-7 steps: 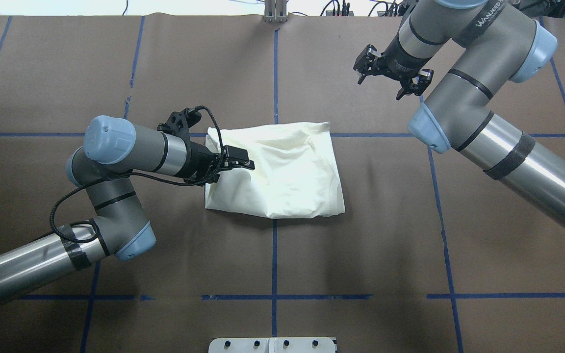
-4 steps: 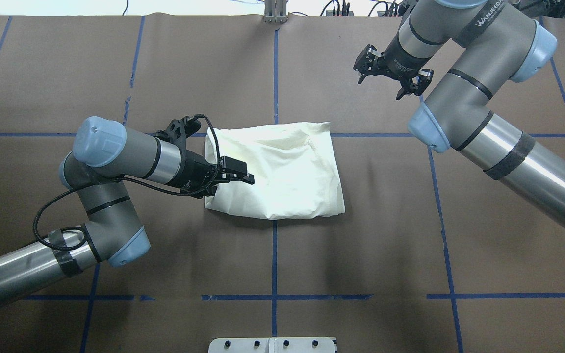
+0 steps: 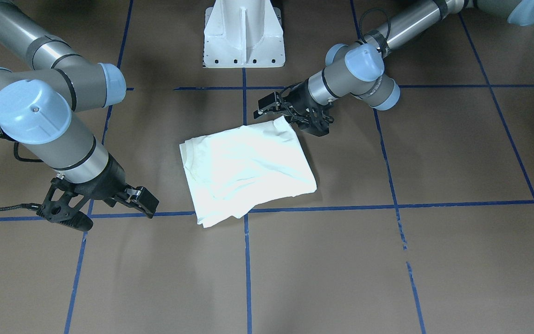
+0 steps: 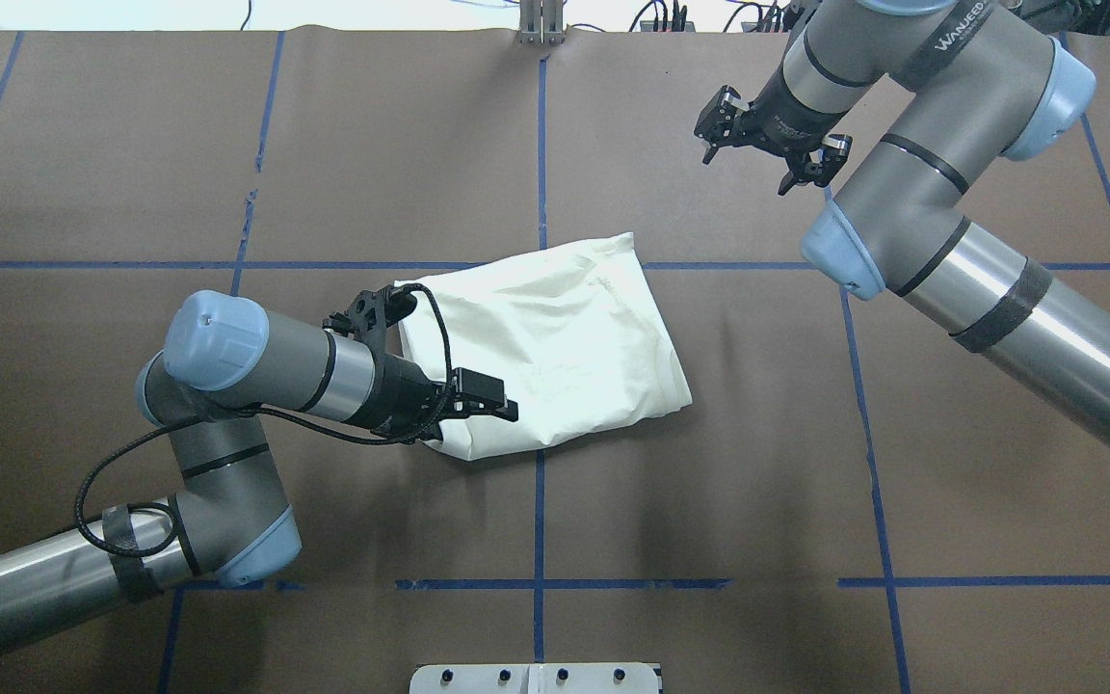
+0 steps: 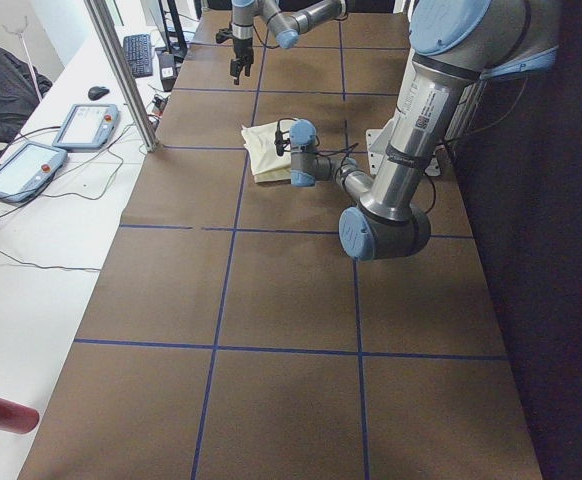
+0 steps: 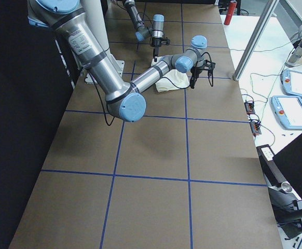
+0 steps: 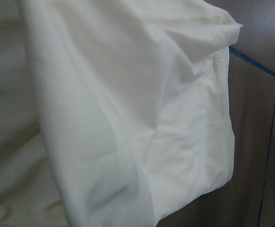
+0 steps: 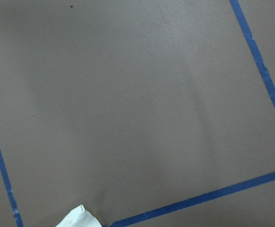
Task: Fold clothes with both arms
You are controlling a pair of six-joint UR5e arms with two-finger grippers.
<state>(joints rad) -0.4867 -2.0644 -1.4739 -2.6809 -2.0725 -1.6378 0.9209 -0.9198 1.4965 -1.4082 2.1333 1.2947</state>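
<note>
Dragged round with the left tool (image 4: 492, 410), the shirt (image 4: 545, 337) now sits skewed to the blue tape lines (image 4: 539, 511). Half a second ago it lay square with them. From overhead its near-left corner has swung toward the robot and toward the middle line, and the left arm has pulled back the same way. Its black fingers are wide open above the cloth at that edge. Since the cloth went along with it, I judge the tool to be dragging the shirt's edge. The right tool (image 4: 748, 166) has not shifted: it hangs over bare desk (image 4: 227, 145) well beyond the shirt, fingers spread, with nothing in them.

The front camera shows the shirt folded into a rough rectangle in the middle of the desk, plain cream side up. The corner nearest the robot is bunched up against the left tool.

From either end of the desk, the shirt is a small pale bundle just beside the left wrist.

The left wrist camera is filled with cream cloth in soft folds, one hemmed edge running along the brown desk. No fingers show in it.

The right wrist camera sees only desk, tape and a white tip of the shirt at its lower edge.

This looks like tidying or turning a shirt that is already folded, so the task seems nearly done. The pull has made the outline looser and may need squaring up.
</note>
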